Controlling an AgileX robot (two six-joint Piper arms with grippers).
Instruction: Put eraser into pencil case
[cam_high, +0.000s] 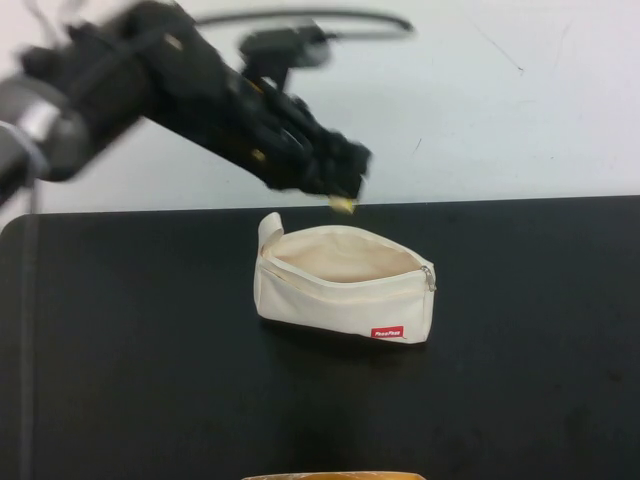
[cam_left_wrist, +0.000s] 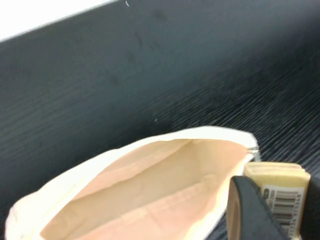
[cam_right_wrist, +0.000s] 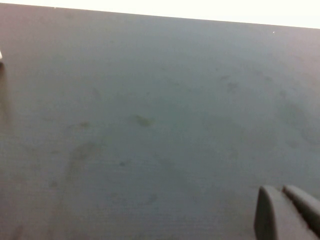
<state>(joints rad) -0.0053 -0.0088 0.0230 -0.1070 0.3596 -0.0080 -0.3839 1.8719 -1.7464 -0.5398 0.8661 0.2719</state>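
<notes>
I have the wide black table top (cam_high: 120, 380) under me, and on it the cream-white fabric zip pencil case (cam_high: 345, 290), lying with its long axis across the table, left to right, its mouth gaping upward, its end tab toward my left and its metal zipper pull (cam_high: 429, 277) at the right end. The small red label faces me.

My left gripper (cam_high: 340, 190) hangs above the far rim of the case, clamped on the little cream-tan rectangular eraser (cam_left_wrist: 277, 192); the wrist view shows a dark finger (cam_left_wrist: 250, 210) across its barcode label. The eraser sits about midway along the opening, not past the zipper-pull end.

The right gripper (cam_right_wrist: 287, 212) is parked low over bare table, well clear; its two fingers look pressed together with nothing between them, though only their tips show.

My worry: released here, the eraser could clip the soft rim or the zipper and tumble outside onto the table. The limp fabric might also fold shut if a finger brushes it.
</notes>
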